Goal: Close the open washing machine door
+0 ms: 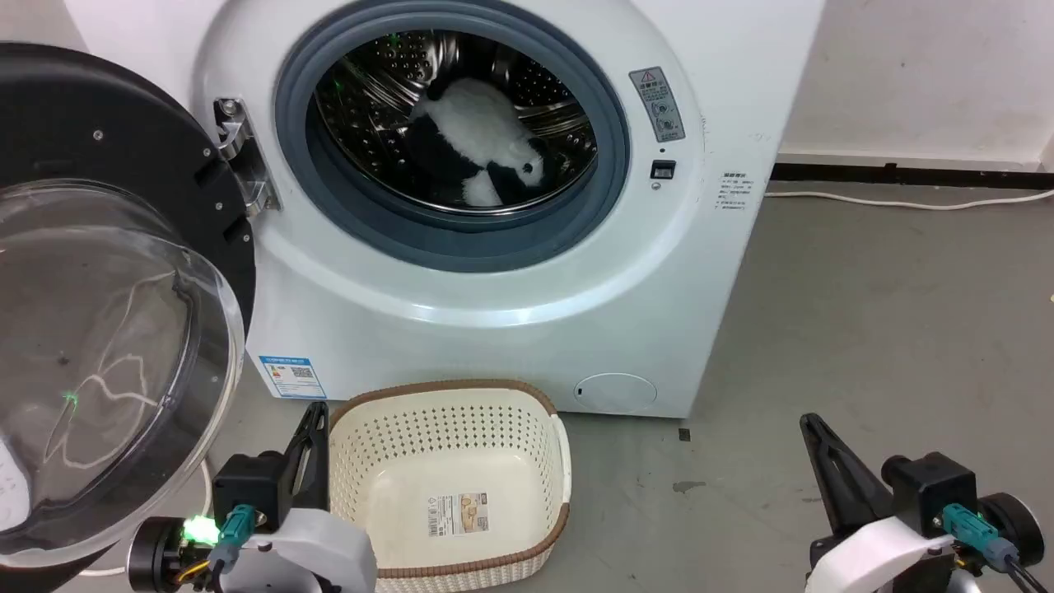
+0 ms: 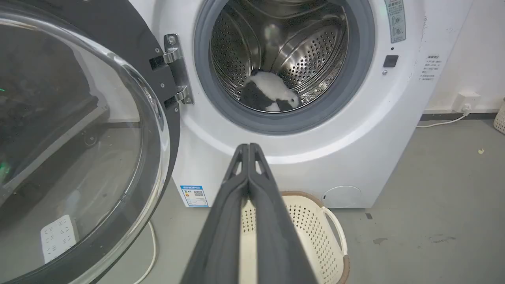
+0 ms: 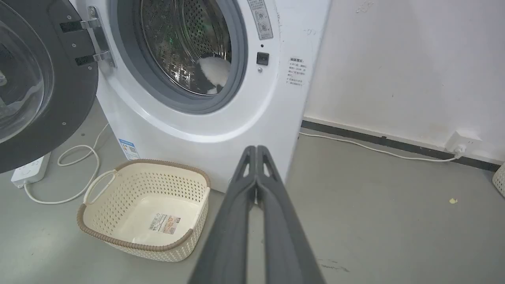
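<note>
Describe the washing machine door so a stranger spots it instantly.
Find the big white washing machine. Hinged left of its drum hangs the washing machine door, swung open. Unlike the grey rubber ring, it is black-rimmed with a bulging clear glass centre.

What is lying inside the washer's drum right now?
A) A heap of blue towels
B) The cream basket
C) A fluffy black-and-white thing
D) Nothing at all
C: a fluffy black-and-white thing lies in the steel drum of the washing machine, while the cream basket stands on the floor in front of it.
</note>
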`<state>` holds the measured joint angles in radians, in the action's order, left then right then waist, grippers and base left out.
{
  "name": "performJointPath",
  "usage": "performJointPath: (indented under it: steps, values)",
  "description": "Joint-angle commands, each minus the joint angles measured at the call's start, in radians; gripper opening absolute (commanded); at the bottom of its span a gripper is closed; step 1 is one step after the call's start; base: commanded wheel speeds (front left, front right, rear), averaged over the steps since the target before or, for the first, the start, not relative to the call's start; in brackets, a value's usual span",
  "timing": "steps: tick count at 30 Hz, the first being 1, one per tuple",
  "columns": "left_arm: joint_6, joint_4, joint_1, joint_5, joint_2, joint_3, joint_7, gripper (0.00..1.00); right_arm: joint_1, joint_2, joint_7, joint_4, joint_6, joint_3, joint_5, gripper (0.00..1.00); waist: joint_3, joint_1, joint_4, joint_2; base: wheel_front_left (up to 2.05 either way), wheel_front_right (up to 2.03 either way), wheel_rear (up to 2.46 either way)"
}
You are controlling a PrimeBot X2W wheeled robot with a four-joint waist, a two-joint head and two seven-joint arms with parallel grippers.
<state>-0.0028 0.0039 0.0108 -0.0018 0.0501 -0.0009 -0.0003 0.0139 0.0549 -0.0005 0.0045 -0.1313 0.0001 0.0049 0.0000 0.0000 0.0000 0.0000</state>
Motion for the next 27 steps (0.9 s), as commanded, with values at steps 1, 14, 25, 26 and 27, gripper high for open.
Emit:
performJointPath:
  steps: [1,14,25,26,27]
  values:
    - [0.003,-0.004,-0.011,0.002,0.000,0.001,0.000,0.00,-0.014,-0.005,0.000,-0.005,0.001,0.000,-0.005,0.00,0.000,0.0000,0.000,0.0000,0.00,0.00,0.00]
    - [0.003,-0.004,-0.011,0.002,0.000,0.001,0.000,0.00,-0.014,-0.005,0.000,-0.005,0.001,0.000,-0.005,0.00,0.000,0.0000,0.000,0.0000,0.00,0.00,0.00]
    - [0.003,-0.004,-0.011,0.002,0.000,0.001,0.000,0.00,-0.014,-0.005,0.000,-0.005,0.001,0.000,-0.005,0.00,0.000,0.0000,0.000,0.0000,0.00,0.00,0.00]
    - [0.003,-0.004,-0.011,0.002,0.000,0.001,0.000,0.00,-0.014,-0.005,0.000,-0.005,0.001,0.000,-0.005,0.00,0.000,0.0000,0.000,0.0000,0.00,0.00,0.00]
    - [0.003,-0.004,-0.011,0.002,0.000,0.001,0.000,0.00,-0.014,-0.005,0.000,-0.005,0.001,0.000,-0.005,0.00,0.000,0.0000,0.000,0.0000,0.00,0.00,0.00]
